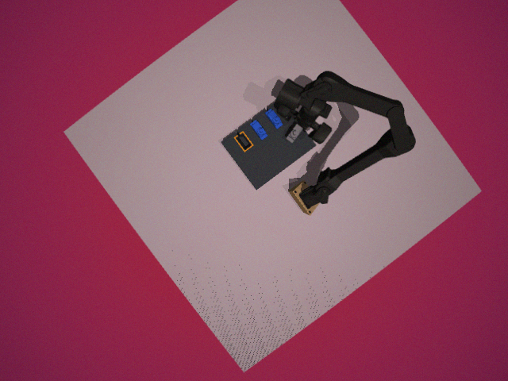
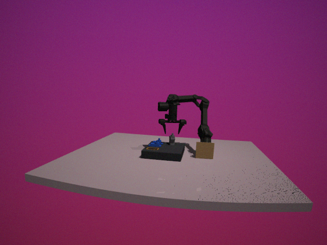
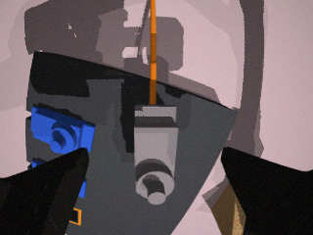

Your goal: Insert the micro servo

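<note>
The loose grey micro servo (image 1: 293, 133) (image 2: 172, 140) (image 3: 156, 139) stands on the dark deck (image 1: 262, 167) (image 2: 162, 155) (image 3: 110, 196) near its edge on the arm's side, its output shaft pointing up. Its orange cable (image 3: 153, 59) runs toward the top of the wrist view. The marked pocket (image 1: 244, 141) (image 2: 152, 148) is empty, with an orange outline, near the deck's far corner. My gripper (image 2: 172, 133) (image 3: 156, 156) is wide open and empty above the servo, one finger to each side, fingertips at about the height of its top in the exterior view. The arm hides part of the servo and cable in the top view.
Two blue servos sit in the deck between the pocket and the loose servo, one nearer (image 1: 274, 118) (image 3: 64, 134) and one beside the pocket (image 1: 259, 129) (image 3: 82, 190). A tan block (image 1: 297, 198) (image 2: 204, 150) (image 3: 222, 211) stands by the arm's base, beyond the deck.
</note>
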Action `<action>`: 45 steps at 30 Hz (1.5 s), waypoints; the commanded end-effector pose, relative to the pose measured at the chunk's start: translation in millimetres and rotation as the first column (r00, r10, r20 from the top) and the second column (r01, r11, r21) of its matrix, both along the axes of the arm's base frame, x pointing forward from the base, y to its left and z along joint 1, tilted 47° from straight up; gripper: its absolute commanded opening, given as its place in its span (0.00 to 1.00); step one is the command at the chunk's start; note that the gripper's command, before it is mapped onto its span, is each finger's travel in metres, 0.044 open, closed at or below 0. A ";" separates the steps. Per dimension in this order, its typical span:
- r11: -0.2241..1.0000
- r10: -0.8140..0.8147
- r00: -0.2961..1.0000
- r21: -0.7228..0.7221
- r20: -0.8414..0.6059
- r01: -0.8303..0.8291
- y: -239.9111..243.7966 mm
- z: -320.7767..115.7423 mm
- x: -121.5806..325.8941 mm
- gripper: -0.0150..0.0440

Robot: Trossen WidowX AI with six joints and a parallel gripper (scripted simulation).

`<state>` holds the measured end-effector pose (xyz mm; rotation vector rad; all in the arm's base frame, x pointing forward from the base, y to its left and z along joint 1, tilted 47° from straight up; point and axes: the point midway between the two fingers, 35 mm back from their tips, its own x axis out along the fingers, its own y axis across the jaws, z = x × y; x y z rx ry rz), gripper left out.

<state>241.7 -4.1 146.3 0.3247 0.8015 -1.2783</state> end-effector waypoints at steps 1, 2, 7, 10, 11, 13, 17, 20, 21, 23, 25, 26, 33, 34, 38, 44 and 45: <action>1.000 0.003 1.000 -0.002 0.004 -0.003 -4.1 -2.7 0.5 1.00; 1.000 0.003 1.000 -0.002 0.004 -0.003 -4.9 -3.5 0.6 1.00; 1.000 0.003 1.000 -0.003 0.004 -0.003 -10.4 -8.7 1.3 1.00; 1.000 0.003 1.000 -0.003 0.004 -0.003 -14.0 -11.9 1.6 1.00; 1.000 0.003 1.000 -0.003 0.004 -0.003 -15.1 -13.0 1.6 1.00; 1.000 0.003 1.000 -0.003 0.004 -0.003 -16.7 -14.3 1.7 1.00; 1.000 0.003 1.000 -0.003 0.004 -0.003 -16.8 -14.5 1.7 0.87; 1.000 0.003 1.000 -0.003 0.004 -0.003 -16.8 -14.5 1.7 0.73; 1.000 0.003 1.000 -0.003 0.004 -0.003 -16.8 -14.5 1.7 0.69; 1.000 0.003 1.000 -0.003 0.004 -0.003 -16.8 -14.5 1.7 0.60; 1.000 0.003 1.000 -0.003 0.004 -0.003 -16.8 -14.5 1.7 0.51; 1.000 0.003 1.000 -0.003 0.004 -0.003 -16.8 -14.5 1.7 0.47; 1.000 0.003 1.000 -0.003 0.004 -0.003 -16.2 -13.9 1.7 0.32; 1.000 0.003 1.000 -0.003 0.004 -0.003 -15.1 -13.0 1.7 0.28; 1.000 0.003 1.000 -0.002 0.004 -0.003 -6.4 -4.7 0.5 0.25; 1.000 0.003 1.000 -0.002 0.003 -0.003 2.7 7.9 -3.1 0.25; 1.000 0.003 1.000 -0.002 0.003 -0.003 2.4 8.2 -2.8 0.25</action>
